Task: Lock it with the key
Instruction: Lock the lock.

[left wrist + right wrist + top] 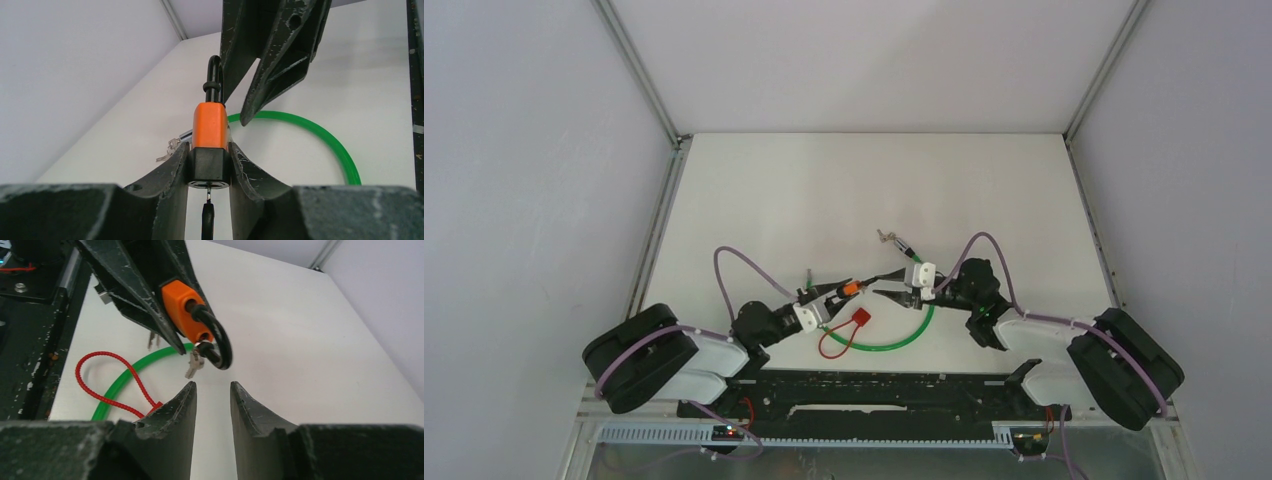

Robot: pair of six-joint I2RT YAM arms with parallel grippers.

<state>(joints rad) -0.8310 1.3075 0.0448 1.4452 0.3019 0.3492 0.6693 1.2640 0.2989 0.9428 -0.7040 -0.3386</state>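
Observation:
My left gripper (pixel 839 293) is shut on the black base of an orange padlock (pixel 210 125), held off the table with its black shackle (pixel 214 75) pointing away. A key with a black head (pixel 207 219) sticks in the keyhole under the base. My right gripper (pixel 212 387) is open and empty, its tips just short of the shackle (pixel 218 342), facing the lock (pixel 181 305). In the top view the right gripper (pixel 894 284) is right beside the lock (pixel 851 289). A small silver key (pixel 194 363) shows just below the shackle; I cannot tell if it hangs or lies.
A green cable loop (pixel 906 336) lies on the white table under the right gripper. A red tag (pixel 860 317) with a red cord loop (pixel 832 346) lies beside it. A bunch of spare keys (pixel 889 238) lies farther back. The black arm base rail (pixel 874 392) runs along the near edge.

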